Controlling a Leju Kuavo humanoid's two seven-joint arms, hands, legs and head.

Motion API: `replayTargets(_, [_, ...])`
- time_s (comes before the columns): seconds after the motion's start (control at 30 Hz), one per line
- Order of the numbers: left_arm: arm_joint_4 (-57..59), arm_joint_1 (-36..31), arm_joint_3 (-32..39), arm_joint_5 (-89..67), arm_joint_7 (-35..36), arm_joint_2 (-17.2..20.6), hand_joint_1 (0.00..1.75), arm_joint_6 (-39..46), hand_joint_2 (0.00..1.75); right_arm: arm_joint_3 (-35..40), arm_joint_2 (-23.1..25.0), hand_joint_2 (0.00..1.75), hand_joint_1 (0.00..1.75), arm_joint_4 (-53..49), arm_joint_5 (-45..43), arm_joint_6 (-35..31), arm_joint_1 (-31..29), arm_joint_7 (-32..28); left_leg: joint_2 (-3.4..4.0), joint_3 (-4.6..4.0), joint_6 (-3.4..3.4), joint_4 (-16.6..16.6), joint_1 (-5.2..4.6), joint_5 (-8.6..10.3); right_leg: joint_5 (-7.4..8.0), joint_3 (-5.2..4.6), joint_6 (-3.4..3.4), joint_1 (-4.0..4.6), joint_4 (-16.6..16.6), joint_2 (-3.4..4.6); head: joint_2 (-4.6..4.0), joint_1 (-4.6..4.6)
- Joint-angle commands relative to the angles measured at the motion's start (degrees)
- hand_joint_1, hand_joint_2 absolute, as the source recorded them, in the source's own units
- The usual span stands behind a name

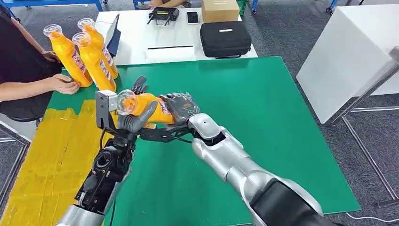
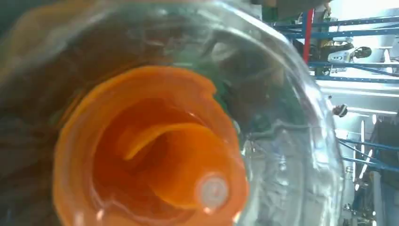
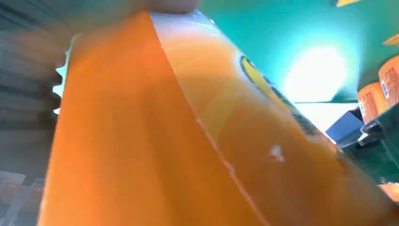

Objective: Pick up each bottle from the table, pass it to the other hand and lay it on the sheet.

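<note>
An orange bottle with a clear cap lies level in the air above the green mat, between my two hands. My right hand grips its base end. At the cap end my left hand is open around the neck, its grey thumb curled against the front and its dark fingers rising behind. The left wrist view looks straight into the clear cap and orange neck. The bottle's orange body is very close in the right wrist view. A yellow sheet covers the table's left side.
Three more orange bottles stand at the back left corner, with a person's hand on them. Beyond the mat, a white table holds a black case, a cardboard box and small devices. A white block stands to the right.
</note>
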Motion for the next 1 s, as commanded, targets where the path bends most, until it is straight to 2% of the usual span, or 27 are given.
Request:
replayTargets(0.03, [4.9, -4.8, -1.6, 1.3, 0.8, -0.4, 0.00, -1.4, 1.75, 8.6, 1.9, 1.75, 1.75, -2.1, 1.7, 2.0, 1.6, -1.4, -0.04, 0.27, -0.12, 0.0, 0.06, -0.16, -0.19, 0.28, -0.13, 0.08, 0.1, -0.13, 0.00, 0.00])
replayTargets(0.63, [5.5, -4.7, -1.2, 2.0, 0.8, -0.5, 0.00, -2.2, 1.75, 8.5, 1.9, 1.75, 1.75, -3.5, 1.9, 2.6, 1.9, -0.7, -0.03, 0.16, -0.09, 0.0, 0.05, -0.10, -0.11, 0.18, -0.10, 0.05, 0.0, -0.10, 0.00, 0.00])
replayTargets(0.67, [5.5, -4.7, -0.8, 2.0, 0.2, -0.6, 0.59, -2.0, 1.75, 8.2, 2.1, 1.75, 1.75, -3.8, 1.8, 3.1, 1.7, -0.5, -0.05, 0.09, -0.08, 0.0, 0.04, -0.06, -0.07, 0.12, -0.08, 0.04, 0.0, -0.10, 0.00, 0.00])
replayTargets(0.7, [5.3, -4.6, -0.6, 2.1, 0.1, -0.6, 1.64, -1.9, 1.75, 8.1, 2.1, 1.75, 1.75, -3.8, 1.7, 3.2, 1.6, -0.5, -0.05, 0.10, -0.09, 0.0, 0.04, -0.07, -0.09, 0.13, -0.09, 0.05, 0.0, -0.11, 0.00, 0.00])
replayTargets(0.73, [5.0, -4.4, -0.4, 2.1, -0.1, -0.7, 1.75, -2.0, 1.75, 8.0, 2.3, 1.75, 1.75, -3.8, 1.8, 3.4, 1.6, -0.2, -0.06, 0.20, -0.12, 0.0, 0.05, -0.13, -0.17, 0.22, -0.12, 0.06, 0.1, -0.14, 0.00, 0.00])
replayTargets(1.0, [3.7, -4.2, 0.1, 2.6, -0.4, -1.4, 1.75, -2.6, 1.75, 6.5, 2.4, 1.75, 1.75, -3.1, 1.7, 3.6, 0.1, 0.9, -0.03, 0.06, -0.08, 0.0, 0.03, -0.07, -0.08, 0.08, -0.08, 0.04, 0.0, -0.09, 0.00, 0.00])
